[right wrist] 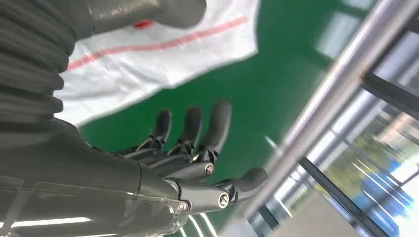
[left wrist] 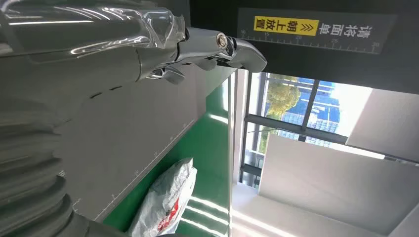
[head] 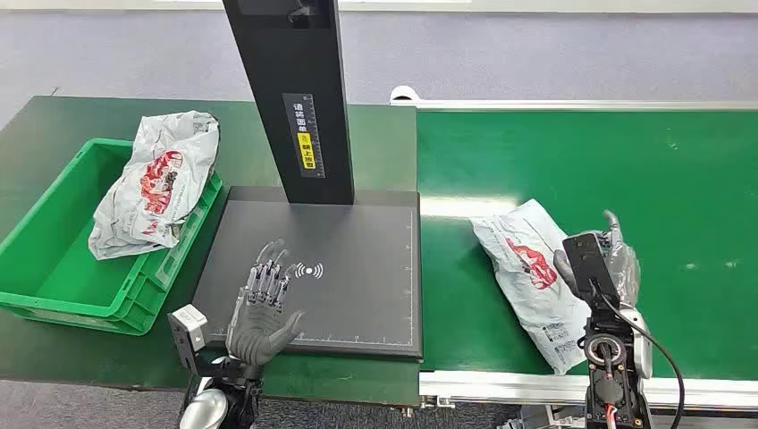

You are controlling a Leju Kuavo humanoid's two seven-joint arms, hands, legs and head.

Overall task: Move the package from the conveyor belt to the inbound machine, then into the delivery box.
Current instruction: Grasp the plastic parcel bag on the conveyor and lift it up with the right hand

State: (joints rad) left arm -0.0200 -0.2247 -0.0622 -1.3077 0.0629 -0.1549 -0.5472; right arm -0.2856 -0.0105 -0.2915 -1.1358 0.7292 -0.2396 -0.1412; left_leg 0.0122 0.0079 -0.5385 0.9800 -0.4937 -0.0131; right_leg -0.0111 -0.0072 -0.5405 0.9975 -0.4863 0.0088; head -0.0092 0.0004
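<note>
Here, your biggest surface is the green conveyor belt [head: 626, 161], running along the robot's right, with the white-and-red plastic mailer package [head: 529, 268] lying flat on its near part, not yet lifted. Beside the belt, on the dark green bench [head: 54, 134], sits the inbound machine: a flat black scanning plate [head: 357, 268] under a tall black post [head: 290, 89], placed so a parcel laid label-up can be read. Further left stands the green plastic delivery box [head: 54, 259], with another white-and-red bag [head: 156, 183] draped over its far rim.

The right hand [head: 612, 259] hovers at the package's outer edge; in the right wrist view its fingers [right wrist: 217, 123] are spread and released over bare belt, thumb over the bag, likely poised to close on it. The left hand [head: 264, 308] rests above the plate's near edge, fingers apart and holding nothing, probably waiting to receive. You're judged to be at the very first pick.
</note>
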